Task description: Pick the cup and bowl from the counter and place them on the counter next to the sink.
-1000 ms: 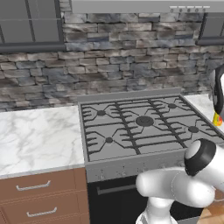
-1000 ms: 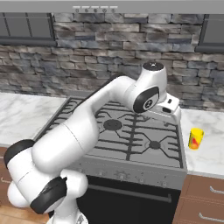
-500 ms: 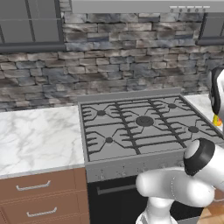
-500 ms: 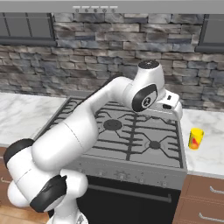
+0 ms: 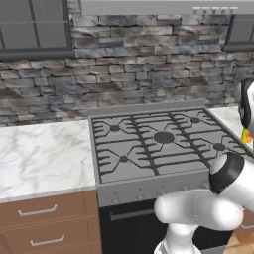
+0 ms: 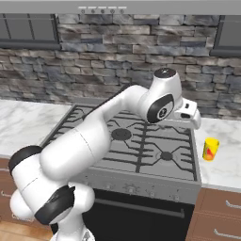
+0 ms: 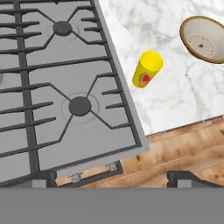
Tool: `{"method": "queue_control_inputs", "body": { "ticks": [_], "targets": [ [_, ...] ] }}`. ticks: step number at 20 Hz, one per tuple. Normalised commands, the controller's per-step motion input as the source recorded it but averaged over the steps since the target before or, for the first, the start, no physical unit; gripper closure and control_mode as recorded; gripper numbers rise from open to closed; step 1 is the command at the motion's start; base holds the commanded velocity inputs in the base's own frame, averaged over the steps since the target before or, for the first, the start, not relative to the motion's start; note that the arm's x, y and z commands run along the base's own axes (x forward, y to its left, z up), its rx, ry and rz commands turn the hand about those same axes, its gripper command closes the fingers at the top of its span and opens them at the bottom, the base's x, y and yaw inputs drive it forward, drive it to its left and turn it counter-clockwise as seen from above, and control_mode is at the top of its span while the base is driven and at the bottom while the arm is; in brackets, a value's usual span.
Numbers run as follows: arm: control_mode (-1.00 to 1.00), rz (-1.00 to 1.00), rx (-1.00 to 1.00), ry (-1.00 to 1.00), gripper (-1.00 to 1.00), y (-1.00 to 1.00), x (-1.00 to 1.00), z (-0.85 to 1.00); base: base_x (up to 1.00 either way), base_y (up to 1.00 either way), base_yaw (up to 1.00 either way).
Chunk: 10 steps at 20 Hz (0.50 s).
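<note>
Cup (image 7: 147,69): small, bright yellow, orange-red mark on its side, upright on the white marble bench (image 7: 175,92), just beside the right edge of the grey gas stove (image 7: 65,87); also at (image 6: 210,149) in the right base view, on the bench to the right of the stove, and as a yellow sliver at the right edge of the left base view (image 5: 246,135). Bowl (image 7: 204,38): round, shallow, cream speckled inside, golden-brown rim, on the same bench, apart from the cup, farther from the stove, partly cut by the edge of the hand view. Gripper (image 7: 109,178): two dark fingertips spread wide at the bottom of the hand view, nothing between them, above the stove's front corner and the wooden floor (image 7: 183,148), clear of cup and bowl. Arm (image 6: 108,127): white, reaching across the stove toward the cup's side. Backdrop: grey stone wall (image 5: 139,69); brown drawers (image 5: 44,218) with metal handles under the bench left of the stove.
</note>
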Motion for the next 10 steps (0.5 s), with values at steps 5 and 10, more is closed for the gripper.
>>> {"method": "queue_control_inputs", "body": {
  "ticks": [5,10],
  "targets": [
    [-1.00,0.03,0.00,0.00,-1.00,-0.05,0.43,-0.08,0.00,0.00,0.00],
    [-1.00,0.00,0.00,0.00,-1.00,-0.02,0.52,-0.22,0.00,0.00,0.00]
  ]
}}
